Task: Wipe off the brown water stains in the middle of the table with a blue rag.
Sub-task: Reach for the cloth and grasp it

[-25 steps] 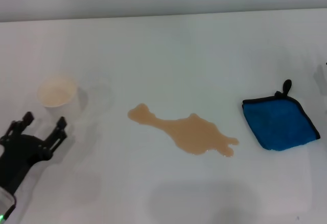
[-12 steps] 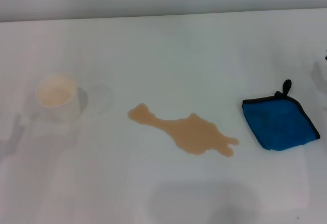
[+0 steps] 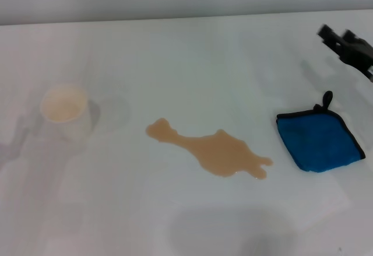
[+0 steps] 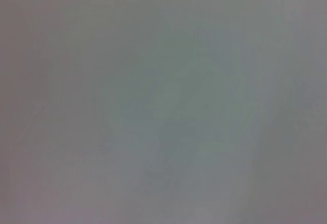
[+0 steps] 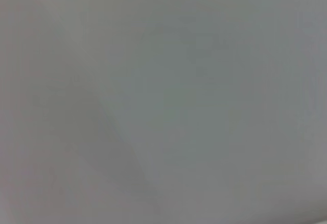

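The brown water stains (image 3: 213, 151) spread as a tan, lobed puddle across the middle of the white table (image 3: 192, 63) in the head view. The blue rag (image 3: 319, 140) lies flat to the puddle's right, its black loop pointing to the far side. My right gripper (image 3: 337, 34) has come in at the far right edge, above and beyond the rag and apart from it, with its two black fingers spread open and nothing between them. My left gripper is out of view. Both wrist views show only blank pale surface.
A white paper cup (image 3: 64, 109) with a pale cream inside stands at the left of the table, well away from the puddle. The table's far edge meets a grey wall at the top of the head view.
The left gripper, seen at the lower left a second ago, has withdrawn out of view. The right gripper has entered at the upper right. Stains, rag and cup have not moved.
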Robot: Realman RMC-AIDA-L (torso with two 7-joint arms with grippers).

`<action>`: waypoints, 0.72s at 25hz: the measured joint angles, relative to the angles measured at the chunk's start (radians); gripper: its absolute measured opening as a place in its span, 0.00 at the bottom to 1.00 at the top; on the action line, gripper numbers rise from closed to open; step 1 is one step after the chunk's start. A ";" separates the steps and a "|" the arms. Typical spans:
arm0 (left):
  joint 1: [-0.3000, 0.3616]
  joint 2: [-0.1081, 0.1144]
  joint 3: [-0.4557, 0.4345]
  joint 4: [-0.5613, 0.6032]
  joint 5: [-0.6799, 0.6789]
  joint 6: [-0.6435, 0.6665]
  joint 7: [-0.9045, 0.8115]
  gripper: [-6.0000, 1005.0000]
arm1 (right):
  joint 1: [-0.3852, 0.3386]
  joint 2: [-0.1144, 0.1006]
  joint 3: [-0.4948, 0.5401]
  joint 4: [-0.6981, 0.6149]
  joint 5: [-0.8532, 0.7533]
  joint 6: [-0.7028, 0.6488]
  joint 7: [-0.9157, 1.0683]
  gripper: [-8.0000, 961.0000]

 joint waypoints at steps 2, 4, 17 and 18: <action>-0.006 0.001 0.000 -0.001 -0.001 0.000 0.000 0.84 | -0.008 -0.011 -0.092 -0.060 -0.002 0.000 0.088 0.88; -0.009 0.001 0.000 -0.003 -0.001 0.000 0.000 0.84 | -0.013 -0.033 -0.196 -0.121 -0.006 0.000 0.187 0.88; -0.016 0.001 0.000 -0.008 -0.003 -0.006 0.000 0.84 | 0.098 -0.233 -0.516 -0.522 -0.602 -0.087 0.924 0.88; -0.017 0.001 0.000 -0.008 -0.003 -0.007 0.000 0.84 | 0.112 -0.235 -0.514 -0.568 -0.694 -0.116 0.991 0.88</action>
